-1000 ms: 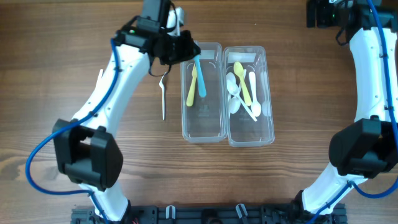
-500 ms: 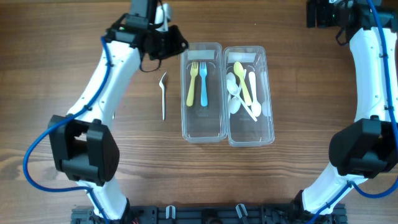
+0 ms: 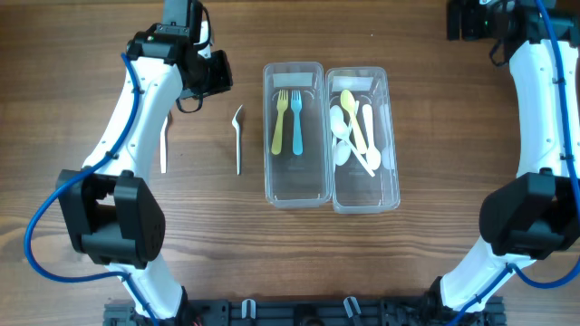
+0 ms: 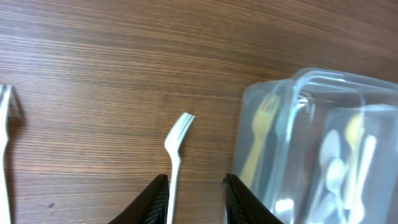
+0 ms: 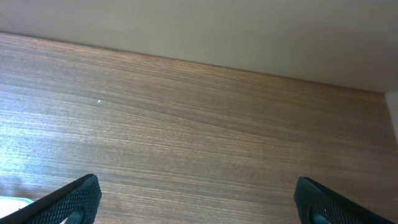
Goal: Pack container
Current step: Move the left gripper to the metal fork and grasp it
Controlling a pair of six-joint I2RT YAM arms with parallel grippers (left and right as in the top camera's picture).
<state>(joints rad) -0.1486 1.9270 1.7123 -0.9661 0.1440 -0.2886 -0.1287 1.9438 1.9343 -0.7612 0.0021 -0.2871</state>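
Partly open left end effector (image 4: 196,190), empty

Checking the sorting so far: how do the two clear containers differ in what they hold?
The left container holds just two forks, a yellow fork and a blue fork, lying parallel. The right container holds a loose pile of white spoons plus a yellow spoon. The left container shows more bare floor; the right container is fuller. Both are clear, rectangular, open-topped, side by side.
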